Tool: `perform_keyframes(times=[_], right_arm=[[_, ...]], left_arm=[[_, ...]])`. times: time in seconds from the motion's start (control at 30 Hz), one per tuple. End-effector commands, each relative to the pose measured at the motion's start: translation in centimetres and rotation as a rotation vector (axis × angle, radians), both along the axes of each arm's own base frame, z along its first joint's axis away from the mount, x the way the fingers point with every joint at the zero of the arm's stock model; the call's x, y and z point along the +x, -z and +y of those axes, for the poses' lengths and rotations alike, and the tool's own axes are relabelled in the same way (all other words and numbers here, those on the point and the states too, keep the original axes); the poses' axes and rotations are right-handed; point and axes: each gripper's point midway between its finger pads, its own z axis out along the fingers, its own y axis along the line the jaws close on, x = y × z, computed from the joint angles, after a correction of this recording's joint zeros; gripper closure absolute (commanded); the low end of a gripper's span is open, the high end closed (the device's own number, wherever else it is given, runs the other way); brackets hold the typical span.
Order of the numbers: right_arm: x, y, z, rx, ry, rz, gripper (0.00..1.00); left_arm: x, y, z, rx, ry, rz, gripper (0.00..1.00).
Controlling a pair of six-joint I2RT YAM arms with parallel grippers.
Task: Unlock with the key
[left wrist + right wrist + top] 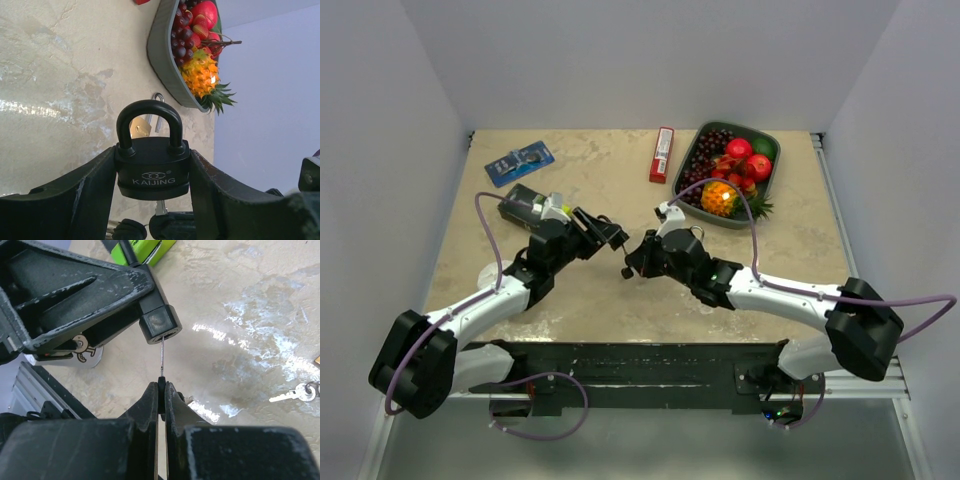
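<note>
Key meets padlock (152, 167), left of the fruit tray (160, 55)
Left gripper (607, 236) clamps the padlock body, partly spread, shackle pointing tray-ward; right gripper (161, 387), fully closed, pinches the key (162, 355), blade along the lock's axis, tip at the keyhole

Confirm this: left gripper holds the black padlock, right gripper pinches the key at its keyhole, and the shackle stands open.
Wrong on the shackle: it is shut, both legs seated in the padlock body, as the left wrist view shows. The rest stands: the left gripper holds the padlock, the right gripper pinches the key at its keyhole.
</note>
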Motion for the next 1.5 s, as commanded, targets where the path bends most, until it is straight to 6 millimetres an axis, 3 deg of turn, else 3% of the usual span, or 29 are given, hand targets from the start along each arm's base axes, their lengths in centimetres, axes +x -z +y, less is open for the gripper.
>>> perform_keyframes(times=[0.0, 0.3, 0.53, 1.07, 1.47], right_arm=[[3.5, -5.9, 0.7, 0.138, 0.066, -0.161, 1.0], [3.2, -6.7, 0.0, 0.127, 0.04, -0.231, 1.0], [2.8, -5.6, -2.8, 0.075, 0.111, -0.241, 1.0], [3.7, -5.5, -6.2, 0.032, 0.217, -0.3, 1.0], [2.0, -6.7, -5.2, 0.057, 0.061, -0.375, 1.0]], left_arm=[[-0.5, -4.1, -2.8, -0.07, 0.125, -0.113, 1.0], [0.1, -4.1, -3.5, -0.047, 0.166, -0.114, 1.0], [0.4, -4.5, -4.4, -0.038, 0.233, -0.115, 1.0], [-0.8, -4.6, -6.2, -0.071, 0.373, -0.09, 1.0], [-0.4, -3.8, -6.6, -0.031, 0.413, -0.085, 1.0]])
